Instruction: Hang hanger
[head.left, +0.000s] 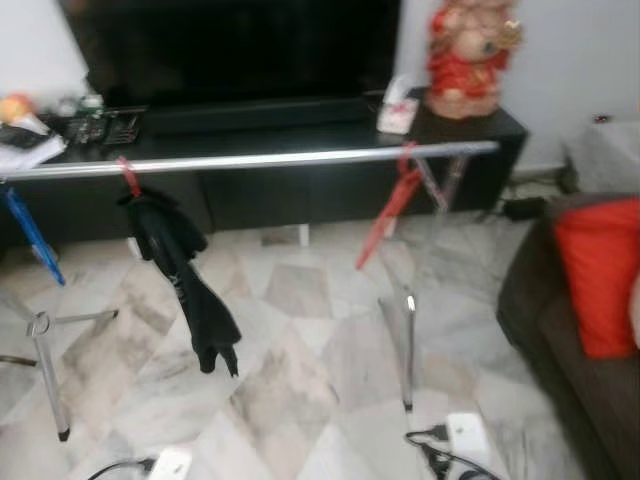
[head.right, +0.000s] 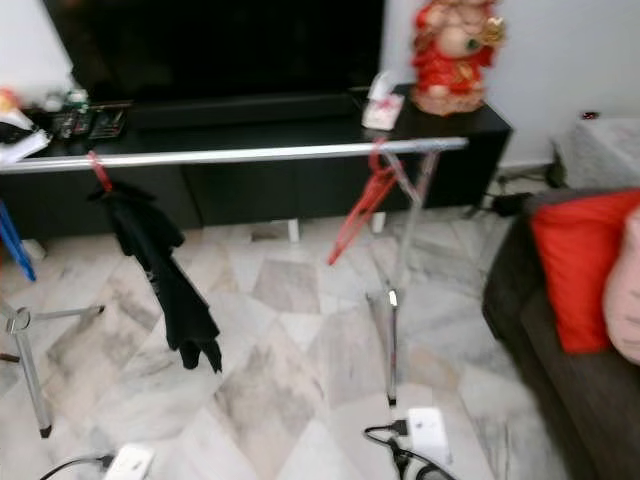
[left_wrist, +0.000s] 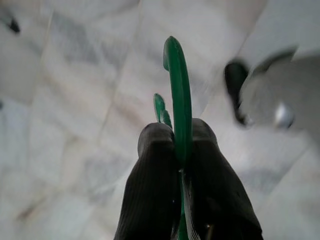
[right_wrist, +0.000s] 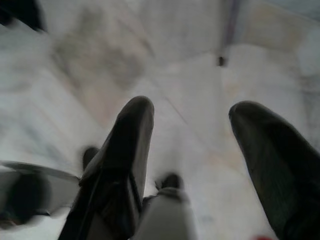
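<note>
Hanger: green hanger (left_wrist: 179, 95), thin plastic, pinched between the two black fingers of the left gripper (left_wrist: 180, 145); its curved hook sticks out past the fingertips, above pale marble floor (left_wrist: 75, 100).
Left gripper: closed tight on the green hanger, pointing down toward the floor.
Right gripper (right_wrist: 192, 125): fingers spread wide, nothing between them, also pointing down at the floor.
Rail: long silver clothes rail (head.left: 260, 159) on metal legs, running across the room in front of a black TV cabinet (head.left: 300, 190).
On the rail: a black garment (head.left: 180, 270) hangs from a red hanger (head.left: 128, 176) toward the rail's left end; another red hanger (head.left: 392, 205) hangs bare near its right end.
Beside the rail: dark sofa with a red cushion (head.left: 600, 285), right of the rail.
Behind the rail: red figurine (head.left: 470, 50) on the cabinet.
</note>
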